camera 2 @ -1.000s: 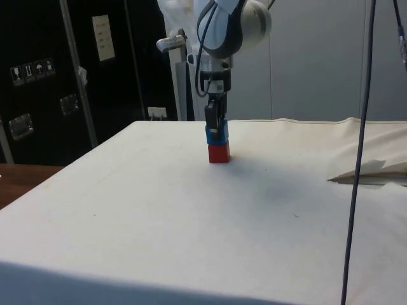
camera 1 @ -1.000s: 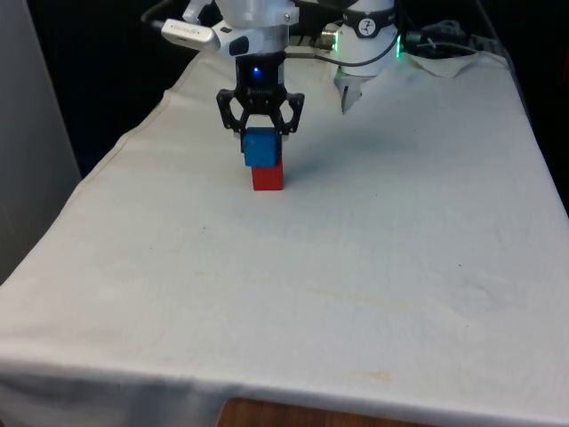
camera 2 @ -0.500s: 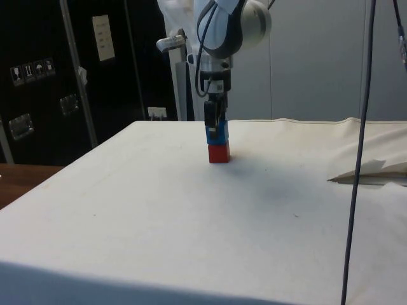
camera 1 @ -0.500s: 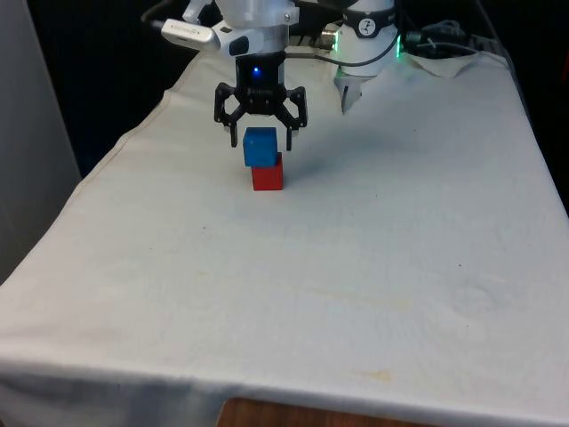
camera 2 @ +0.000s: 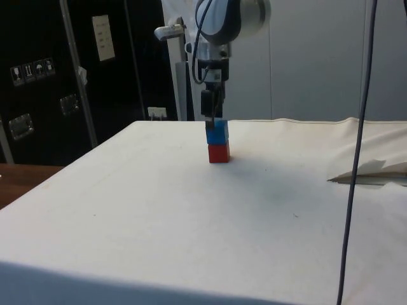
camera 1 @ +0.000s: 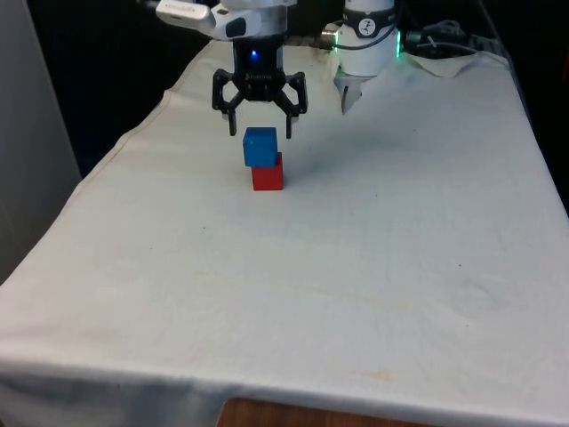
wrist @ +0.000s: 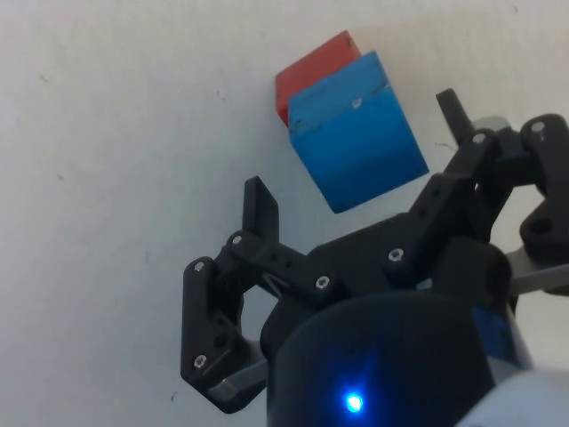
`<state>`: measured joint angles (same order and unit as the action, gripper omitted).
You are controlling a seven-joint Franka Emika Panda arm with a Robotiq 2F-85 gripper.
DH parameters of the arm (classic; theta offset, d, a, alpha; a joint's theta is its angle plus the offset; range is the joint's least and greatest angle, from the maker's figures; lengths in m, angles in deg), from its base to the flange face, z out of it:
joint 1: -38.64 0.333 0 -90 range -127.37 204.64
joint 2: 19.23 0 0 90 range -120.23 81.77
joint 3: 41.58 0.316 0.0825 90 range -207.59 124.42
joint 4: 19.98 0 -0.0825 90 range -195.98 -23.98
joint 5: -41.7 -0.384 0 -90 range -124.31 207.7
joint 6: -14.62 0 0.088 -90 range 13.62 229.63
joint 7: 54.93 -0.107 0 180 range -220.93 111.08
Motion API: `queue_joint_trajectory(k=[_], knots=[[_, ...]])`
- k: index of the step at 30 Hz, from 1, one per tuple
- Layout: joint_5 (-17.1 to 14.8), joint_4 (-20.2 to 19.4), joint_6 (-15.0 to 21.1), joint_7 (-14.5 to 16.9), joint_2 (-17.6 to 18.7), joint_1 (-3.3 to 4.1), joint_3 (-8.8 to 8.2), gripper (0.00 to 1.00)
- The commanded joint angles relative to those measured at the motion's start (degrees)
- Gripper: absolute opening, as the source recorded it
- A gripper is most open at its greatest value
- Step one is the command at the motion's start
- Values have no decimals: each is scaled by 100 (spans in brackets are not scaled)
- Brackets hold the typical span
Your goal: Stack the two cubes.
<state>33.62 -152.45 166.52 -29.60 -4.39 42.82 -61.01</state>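
Two cubes stand stacked on the white cloth [camera 1: 373, 267]: we see the blue cube [camera 1: 260, 147] resting on top of the red cube [camera 1: 268, 173], toward the far part of the table and toward the front view's left. The blue one sits a little off-square, shifted slightly to the front view's left of the red one, so a strip of the red top shows in the wrist view, where the blue cube [wrist: 356, 129] covers most of the red cube [wrist: 316, 71]. The gripper [camera 1: 260, 132] hangs just above the stack with its fingers spread wide, one on each side of the blue cube's top and touching neither cube. From the side we see the gripper [camera 2: 210, 121] directly over the blue cube [camera 2: 217, 133], which rests on the red cube [camera 2: 219, 152].
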Motion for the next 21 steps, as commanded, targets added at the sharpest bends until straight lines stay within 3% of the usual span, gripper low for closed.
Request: queue_joint_trajectory(k=[1, 15, 21], knots=[[74, 0, -46, -46, -34, 17, -40, 100], [17, 29, -281, 0, -395, 0, -23, 100], [155, 74, -516, -80, -625, 11, -74, 100]])
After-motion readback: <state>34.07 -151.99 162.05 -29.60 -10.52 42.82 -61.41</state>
